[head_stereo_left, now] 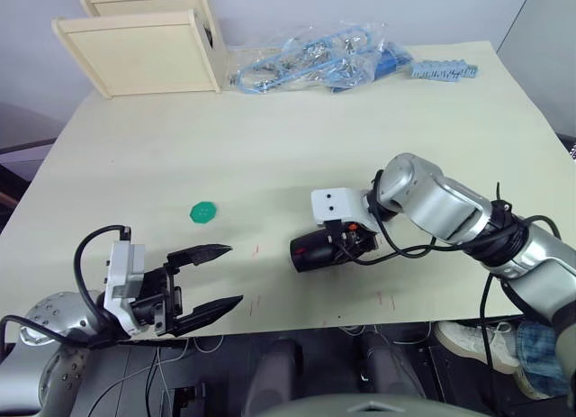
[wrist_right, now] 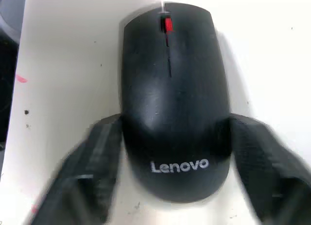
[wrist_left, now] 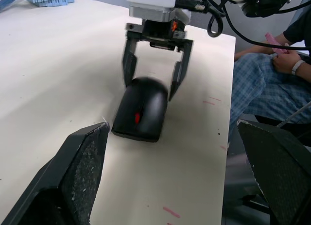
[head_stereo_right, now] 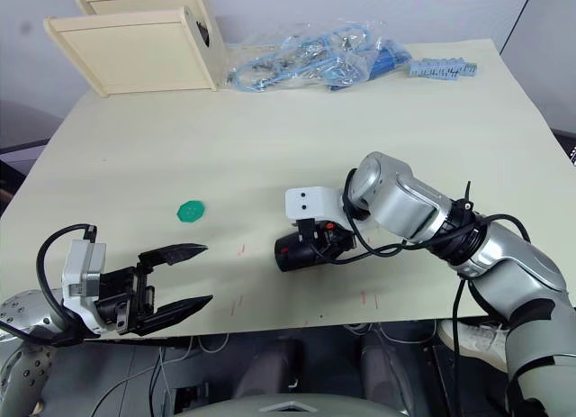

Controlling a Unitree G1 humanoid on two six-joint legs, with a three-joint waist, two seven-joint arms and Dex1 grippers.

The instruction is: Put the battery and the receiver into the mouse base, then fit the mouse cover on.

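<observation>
The mouse (wrist_right: 172, 98) looks put together now, with its cover on top and the red wheel (wrist_right: 166, 24) showing at the front, so I think my job here is to make sure the cover sits flat and then let go gently. To do that well, I should pull my right pincer (wrist_left: 154, 72) straight back along the tabletop (head_stereo_left: 297, 138) without bumping the mouse or tipping it. My right pincer is open, with one finger on each side of the back end of the mouse, very close to it; I cannot tell if the fingers touch it. The mouse lies flat on the tabletop near the front edge, its wheel end pointing away from my right pincer. My left pincer (head_stereo_left: 209, 278) is wide open and holds nothing, well apart from the mouse, near the front edge. A small green disc (head_stereo_left: 203, 212) lies off to the side.
</observation>
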